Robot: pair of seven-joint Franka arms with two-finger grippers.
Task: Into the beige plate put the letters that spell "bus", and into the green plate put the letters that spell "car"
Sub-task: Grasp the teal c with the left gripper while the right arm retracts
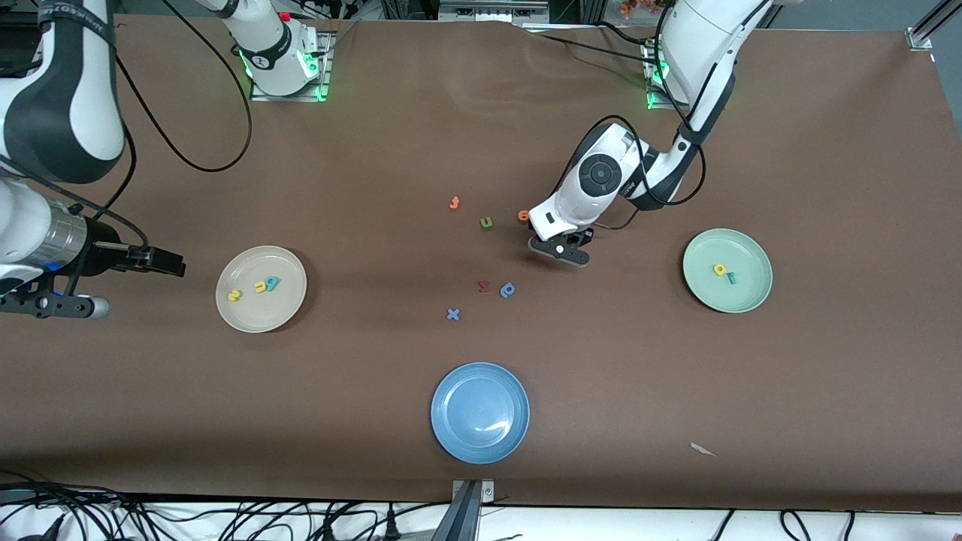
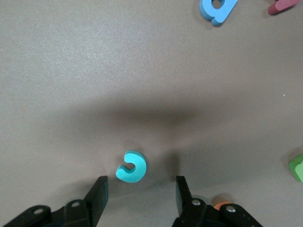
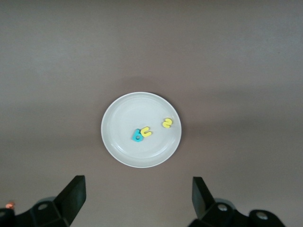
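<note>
From your front camera, the left gripper (image 1: 560, 252) hides the teal "c" (image 2: 131, 167) entirely. In the left wrist view, frame edges cut off the blue letter (image 2: 217, 8), dark red letter (image 2: 285, 5) and green letter (image 2: 298, 167). An orange letter (image 2: 221, 205) peeks from under a finger. The right arm (image 1: 52, 128) runs off frame.
</note>
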